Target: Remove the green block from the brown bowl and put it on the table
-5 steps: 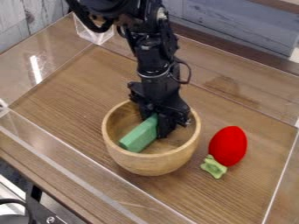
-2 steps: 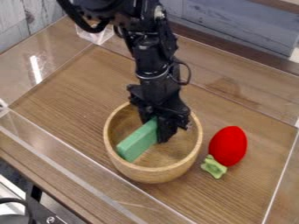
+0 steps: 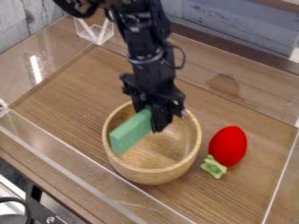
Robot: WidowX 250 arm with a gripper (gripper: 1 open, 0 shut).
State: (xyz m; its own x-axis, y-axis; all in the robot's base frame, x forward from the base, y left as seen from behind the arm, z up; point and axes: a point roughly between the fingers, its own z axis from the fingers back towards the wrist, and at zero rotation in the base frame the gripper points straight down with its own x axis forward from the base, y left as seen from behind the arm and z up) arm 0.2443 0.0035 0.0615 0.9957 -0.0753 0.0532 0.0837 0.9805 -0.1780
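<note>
The green block (image 3: 132, 130) hangs tilted in the brown bowl (image 3: 153, 164), its upper end pinched in my black gripper (image 3: 156, 115), which is shut on it. The block's lower end is still inside the bowl, just within its left wall. The arm comes down from the upper left and points nearly straight down into the bowl's mouth. The bowl stands on the wooden table (image 3: 70, 96) near the front centre.
A red strawberry-shaped toy (image 3: 228, 145) with a green leafy end (image 3: 212, 167) lies right of the bowl. Clear plastic walls (image 3: 47, 149) fence the table on the left and front. A clear plastic piece stands on the table at the back.
The gripper has risen with the green block, lifting it a little, its lower end still inside the bowl. The bowl and red toy have stayed put.
</note>
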